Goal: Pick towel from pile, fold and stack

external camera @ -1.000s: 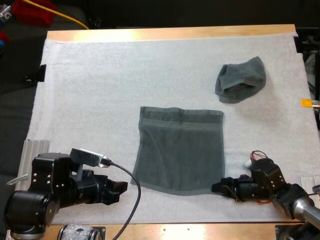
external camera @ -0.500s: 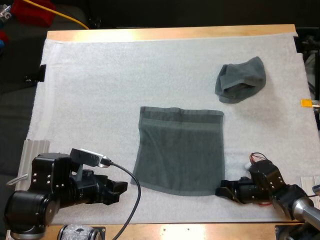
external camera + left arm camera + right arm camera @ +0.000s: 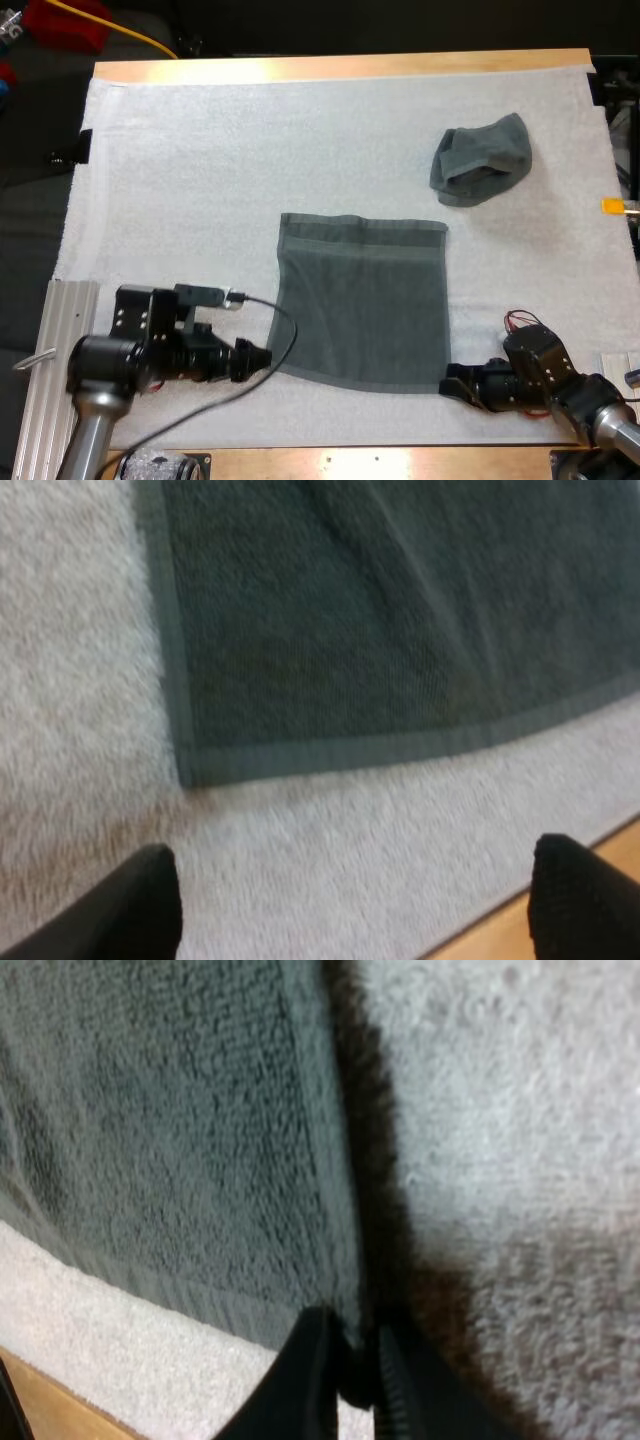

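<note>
A dark grey-green flat towel (image 3: 360, 300) lies spread open on the white mat (image 3: 200, 180), which covers the wooden table (image 3: 340, 68). In the high view it sits a little nearer than the mat's middle. A second, crumpled towel (image 3: 482, 160) sits well apart from it, at about 1 o'clock from the flat one, toward the mat's far right.

The left gripper (image 3: 266, 358) is held well above the mat at about 8 o'clock from the flat towel's middle, just beside its near left corner, and points toward 3 o'clock. In the left wrist view its fingers (image 3: 135, 905) stand wide apart and clear of the cloth. The towel's hemmed corner lies just ahead of them, with a strip of bare mat between.

The right gripper (image 3: 447, 381) is at about 4 o'clock from the flat towel's middle, at its near right corner, and points toward 9 o'clock. In the right wrist view its fingers (image 3: 305, 1385) are drawn nearly together, pinching the towel's hemmed edge from both sides.
</note>
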Robot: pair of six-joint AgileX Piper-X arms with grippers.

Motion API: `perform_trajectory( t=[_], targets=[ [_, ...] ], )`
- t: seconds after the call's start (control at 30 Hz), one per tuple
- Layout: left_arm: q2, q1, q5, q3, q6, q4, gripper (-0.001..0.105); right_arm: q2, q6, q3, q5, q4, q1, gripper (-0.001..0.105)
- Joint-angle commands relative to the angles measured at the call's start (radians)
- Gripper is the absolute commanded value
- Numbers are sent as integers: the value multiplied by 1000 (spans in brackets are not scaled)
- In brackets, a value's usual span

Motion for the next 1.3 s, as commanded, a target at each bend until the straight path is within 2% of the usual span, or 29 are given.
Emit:
perform_trajectory(
  t=[0.0, 0.13, 0.5, 0.7, 0.87, 1.0, 1.03, 1.07, 1.27],
  targets=[
    [23, -5, 0, 0, -2, -34, 70, -6, -2, 3, 7, 8, 0, 6],
    [223, -5, 0, 0, 56, -114, 70, -6, 1, 3, 7, 8, 0, 6],
    [520, -5, 47, 0, 81, -214, 70, -6, 1, 3, 22, 8, 0, 6],
    [604, -5, 79, 0, 88, -237, 70, -6, 1, 3, 22, 8, 0, 6],
    [637, -5, 160, 0, 88, -250, 70, -6, 1, 3, 22, 8, 0, 6],
    [638, -7, 160, 0, 88, -244, 69, -6, 1, 3, 22, 8, 0, 6],
    [638, -24, 160, 0, 88, -233, 69, -6, 1, 3, 24, 8, 0, 6],
    [638, -95, 154, 14, 88, -237, 69, -6, 1, 3, 26, 8, 0, 6],
    [638, -107, 113, 14, 84, -240, 69, -6, 4, 3, 26, 8, 0, 6]
  ],
)
